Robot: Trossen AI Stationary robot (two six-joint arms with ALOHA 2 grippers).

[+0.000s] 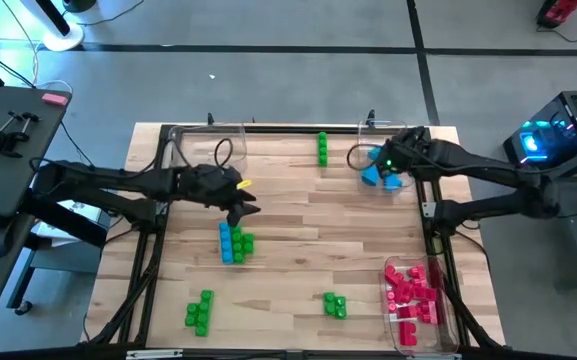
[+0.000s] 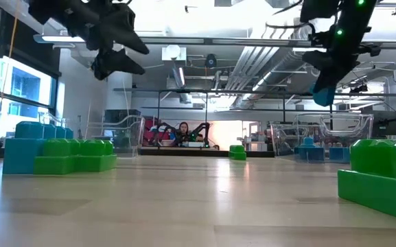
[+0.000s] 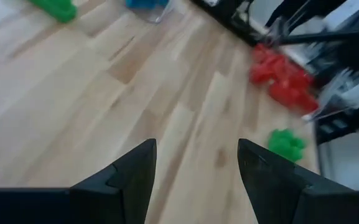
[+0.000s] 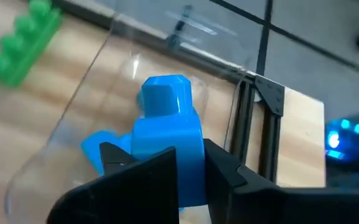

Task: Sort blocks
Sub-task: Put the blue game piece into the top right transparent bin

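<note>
over the far right corner of the pale wood-plank worktop (image 1: pixel 298 200), the right gripper (image 4: pixel 188 171) has its jaws closed on a light blue block (image 4: pixel 167 140), a glossy plastic brick with a faceted stud on top. it hangs above a clear plastic tray (image 1: pixel 393 135) whose curved, see-through wall shows plainly in the right wrist view; another blue piece (image 4: pixel 101 149) lies in that tray below the held one. from above, the held block is only a blue patch under the dark arm.

near the worktop's middle the left gripper (image 3: pixel 195 168) hovers above the wood with its dark wedge-shaped jaws well apart and nothing between them. just beside it lies a mixed cluster: a blue column (image 1: pixel 226 243) touching green blocks (image 1: pixel 244 242). the low view shows these as stepped, studded bricks side by side.

green blocks also lie as a short row (image 1: pixel 322 148) by the far edge, a group (image 1: pixel 200 311) at the near left and a small group (image 1: pixel 335 304) near the middle front. red-pink blocks (image 1: pixel 413 292) fill a clear tray (image 1: pixel 408 340) at the near right corner. a second clear tray (image 1: pixel 183 140) stands at the far left corner.

no readable writing shows on anything. only the low view shows the room behind, with a person (image 2: pixel 182 130) far off.
</note>
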